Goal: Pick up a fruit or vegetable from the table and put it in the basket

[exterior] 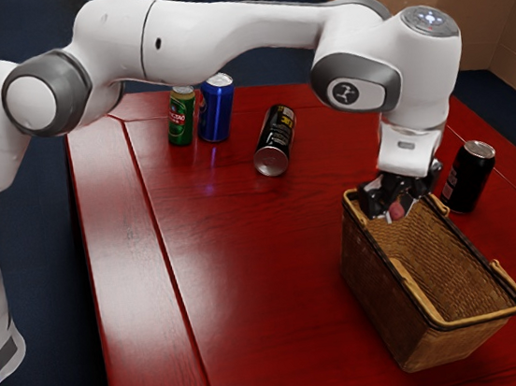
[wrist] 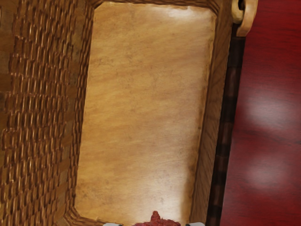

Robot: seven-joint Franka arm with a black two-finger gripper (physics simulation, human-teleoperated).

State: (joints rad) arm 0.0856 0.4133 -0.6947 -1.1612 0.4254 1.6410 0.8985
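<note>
My gripper (exterior: 399,206) hangs over the end of the basket nearest the arm, around rim height, shut on a small reddish fruit or vegetable (exterior: 397,209). In the wrist view the gripper (wrist: 154,224) shows its pale fingertips at the lower edge, with the red fruit or vegetable (wrist: 156,221) between them; most of it is cut off. The brown woven basket (exterior: 384,295) stands upright on the table, and its flat light-brown floor (wrist: 146,108) lies bare beneath my hand.
On the red table (exterior: 242,289), a black can (exterior: 469,176) stands beside the basket's far side. A second black can (exterior: 275,141) lies tipped over, while green (exterior: 182,118) and blue (exterior: 216,110) cans stand farther back. Folded handles (exterior: 411,287) rest along the basket's rim.
</note>
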